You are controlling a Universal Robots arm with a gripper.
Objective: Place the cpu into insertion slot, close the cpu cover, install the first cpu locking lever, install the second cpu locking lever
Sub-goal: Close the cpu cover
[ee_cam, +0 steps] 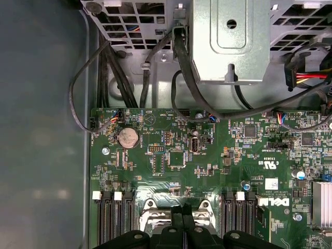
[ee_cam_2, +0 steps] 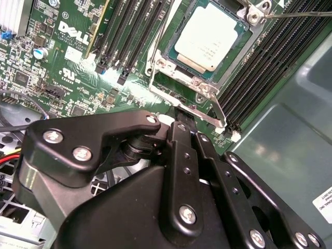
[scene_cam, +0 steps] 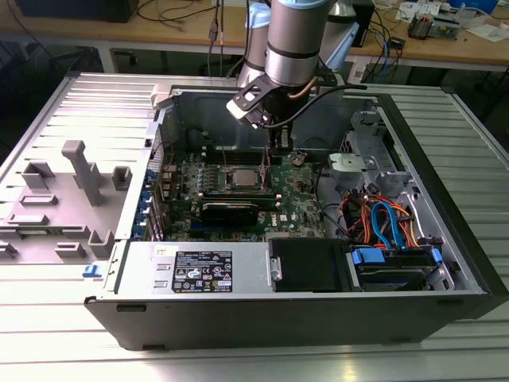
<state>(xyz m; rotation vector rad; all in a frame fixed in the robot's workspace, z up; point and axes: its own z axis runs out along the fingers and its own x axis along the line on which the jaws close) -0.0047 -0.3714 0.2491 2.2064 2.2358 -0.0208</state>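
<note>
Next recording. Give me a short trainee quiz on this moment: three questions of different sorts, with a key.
1. True or false: the cpu lies in the insertion slot.
2. In the exterior view, the end effector hangs over: A) the grey moulded tray, B) the green board beside the cpu, C) the blue drive caddy.
3. In the first wrist view, what round silver part sits on the green board?
Key: 1 true; 2 B; 3 the coin battery.

cpu (ee_cam_2: 210,39) 1 | cpu cover (ee_cam_2: 181,72) 1 | coin battery (ee_cam: 128,137) 1 — arm (scene_cam: 293,48) 1
</note>
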